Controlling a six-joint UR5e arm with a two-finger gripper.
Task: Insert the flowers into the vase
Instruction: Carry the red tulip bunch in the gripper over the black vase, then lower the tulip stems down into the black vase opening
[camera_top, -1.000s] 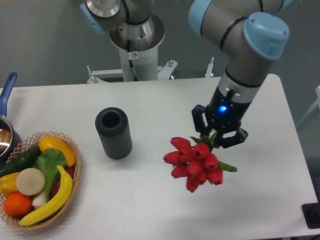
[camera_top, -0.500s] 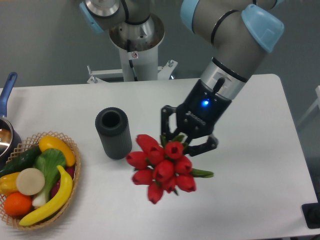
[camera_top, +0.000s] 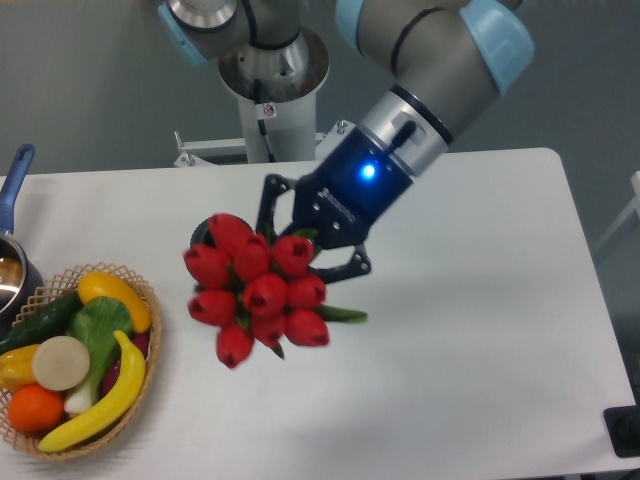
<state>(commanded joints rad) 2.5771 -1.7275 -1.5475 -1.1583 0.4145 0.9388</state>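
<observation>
The flowers (camera_top: 255, 290), a bunch of red tulip buds with a green leaf sticking out to the right, hang in the air over the white table. My gripper (camera_top: 305, 240) is shut on their stems just behind the buds. The bunch covers almost all of the dark ribbed vase (camera_top: 203, 233); only a sliver of its rim shows at the bunch's upper left. The stems are hidden behind the buds and fingers.
A woven basket (camera_top: 150, 350) of fruit and vegetables sits at the front left. A pot with a blue handle (camera_top: 14, 180) stands at the left edge. The arm's base column (camera_top: 270, 100) is at the back.
My gripper has carried the flowers leftward and slightly back, from the right half of the table to over the vase, which is now mostly hidden.
</observation>
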